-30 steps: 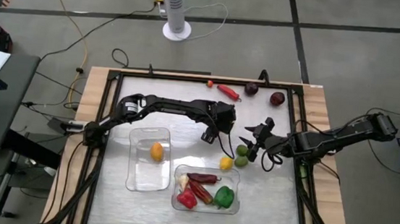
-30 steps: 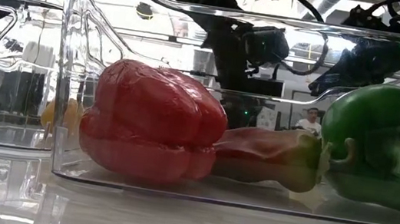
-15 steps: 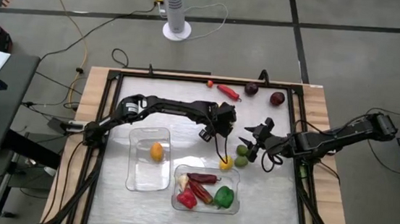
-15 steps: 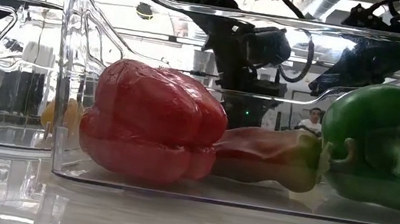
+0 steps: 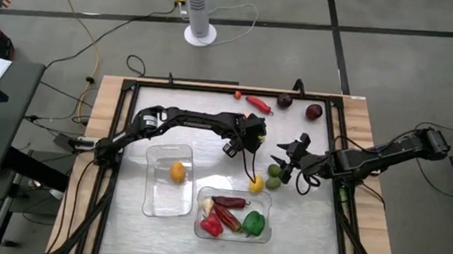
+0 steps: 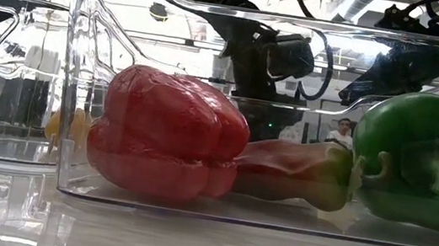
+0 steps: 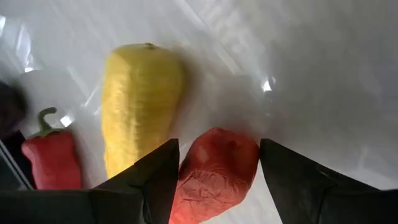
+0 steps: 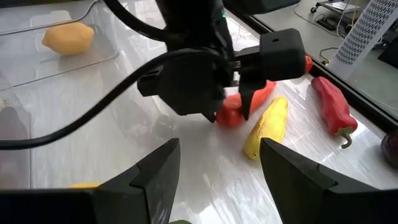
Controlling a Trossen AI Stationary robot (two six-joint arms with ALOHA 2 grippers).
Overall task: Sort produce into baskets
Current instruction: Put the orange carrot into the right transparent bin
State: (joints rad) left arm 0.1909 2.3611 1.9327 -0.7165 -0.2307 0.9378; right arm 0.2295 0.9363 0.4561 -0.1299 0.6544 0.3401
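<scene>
Baskets are seen near the table's front edge: the left basket (image 5: 168,179) holds one lemon (image 5: 177,171); the right basket (image 5: 234,214), touching its front right corner, holds a red pepper (image 5: 211,224), two long chillies (image 5: 229,202), a green pepper (image 5: 254,222) and a pale garlic (image 5: 207,205). In the low view the red pepper (image 6: 163,133) and green pepper (image 6: 423,158) are seen through the clear wall of that basket (image 6: 275,215).

Left gripper (image 5: 246,141) is positioned behind the right basket, toward the table's middle. In the left wrist view its fingers (image 7: 155,180) are spread around an orange-red pepper (image 7: 217,171) lying on the table; whether they touch it can't be told. A yellow pepper (image 7: 140,106) lies just beside it, a second red pepper (image 7: 53,158) further off. The right wrist view shows the same: left gripper (image 8: 239,106) over the orange-red pepper (image 8: 231,115), yellow pepper (image 8: 267,127) beside.

A second lemon (image 5: 256,184) sits just behind the right basket's rear right corner, a lime (image 5: 273,180) to its right.

Right gripper (image 5: 285,161) is held behind the lime, fingers spread, nothing between them.

A red chilli (image 5: 257,103) and two dark purple rounds (image 5: 285,101) (image 5: 314,112) lie at the table's far edge, well behind the right basket.
</scene>
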